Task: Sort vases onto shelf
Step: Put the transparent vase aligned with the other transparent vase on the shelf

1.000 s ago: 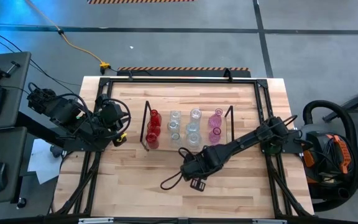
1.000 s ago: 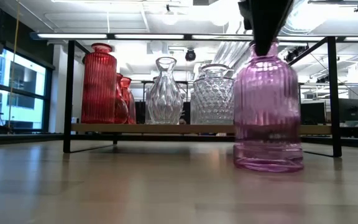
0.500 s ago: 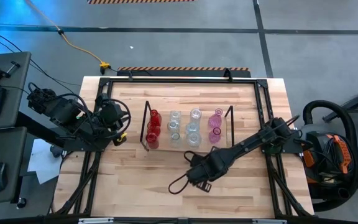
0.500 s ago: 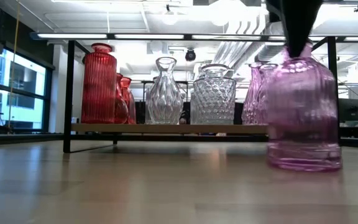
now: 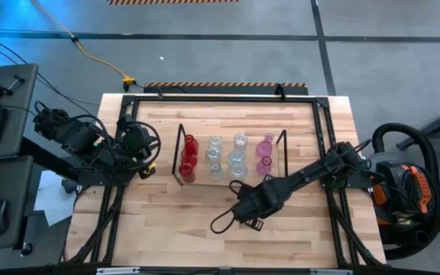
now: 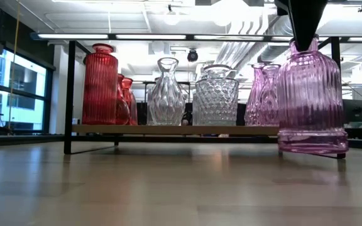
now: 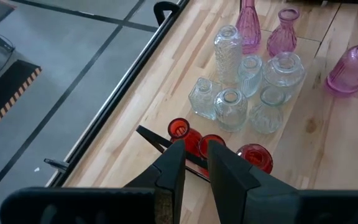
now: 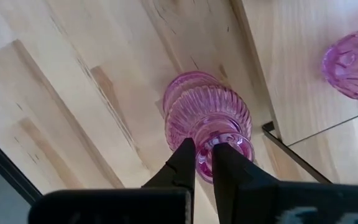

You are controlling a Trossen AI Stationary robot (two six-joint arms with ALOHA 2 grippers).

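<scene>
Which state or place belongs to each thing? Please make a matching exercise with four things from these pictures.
Things:
1. ribbed pink vase
2. tall red vase
3. left gripper
4. right gripper

States or places:
A. at the table's left edge, holding nothing
B. standing at the left end of the shelf in the low view
C. lifted off the table, tilted
D. fingers shut on a vase's rim

Pairs: 1-C, 2-B, 3-A, 4-D

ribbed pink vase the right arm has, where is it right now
The ribbed pink vase hangs just above the table, gripped at its rim by the right tool, in front of the shelf's right end beside the pink vases.
</scene>
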